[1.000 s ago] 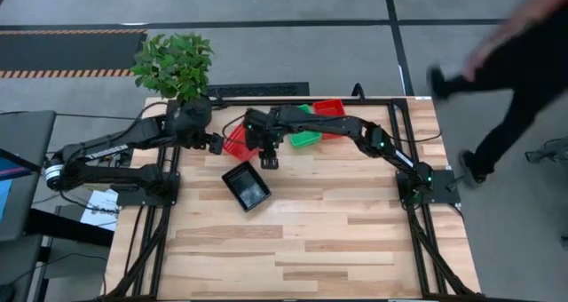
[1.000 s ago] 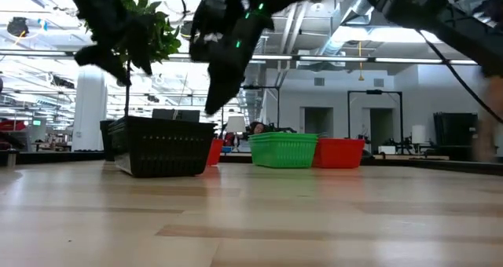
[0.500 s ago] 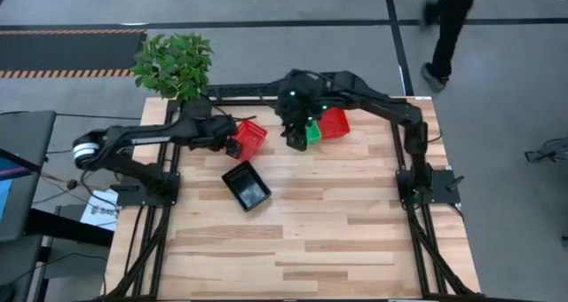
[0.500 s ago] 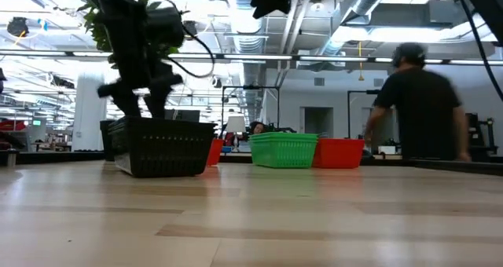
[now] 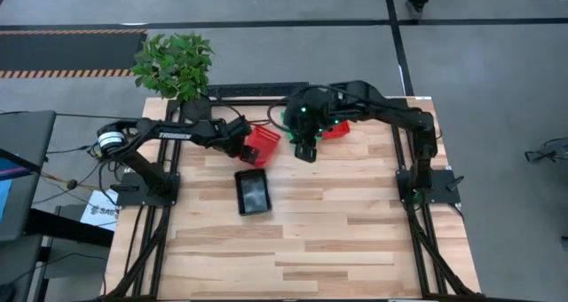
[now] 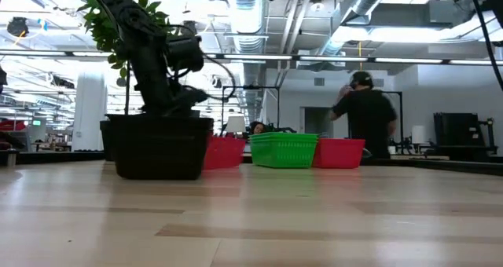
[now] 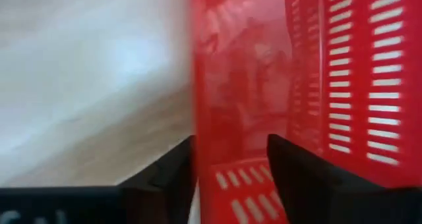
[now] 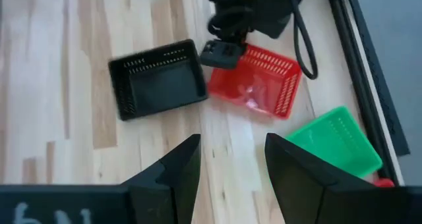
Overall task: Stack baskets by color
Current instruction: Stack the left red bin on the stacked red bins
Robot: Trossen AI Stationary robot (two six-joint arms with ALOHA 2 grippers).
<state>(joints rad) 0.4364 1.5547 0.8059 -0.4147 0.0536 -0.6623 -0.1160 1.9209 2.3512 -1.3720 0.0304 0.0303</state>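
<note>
Left gripper (image 5: 240, 137): stood at the edge of a red basket (image 5: 264, 146), at the wall toward the left arm. Could not tell whether clamped on that wall or only set against it. In the left wrist view, filled about the right half of the picture with red mesh.

Right gripper (image 8: 232, 140): hung open and empty, with clear space between its two fingers (image 8: 188, 159). Was lifted above the table (image 5: 337, 231), just to the right of that red basket in the high view.

Outward from there:
- Black basket (image 5: 251, 192): lay alone on the wood, near the red basket but apart from it, closer to the middle of the table.
- Green basket (image 8: 336, 142): lay beside the red one toward the far edge, mostly hidden under the right arm from above.
- Second red basket (image 6: 339, 152): touched or nearly touched the green one, on its right in the low view.

Behind the far left corner stood a potted plant (image 5: 173, 64). Beyond the table, a person (image 6: 363, 119) in dark clothes.
</note>
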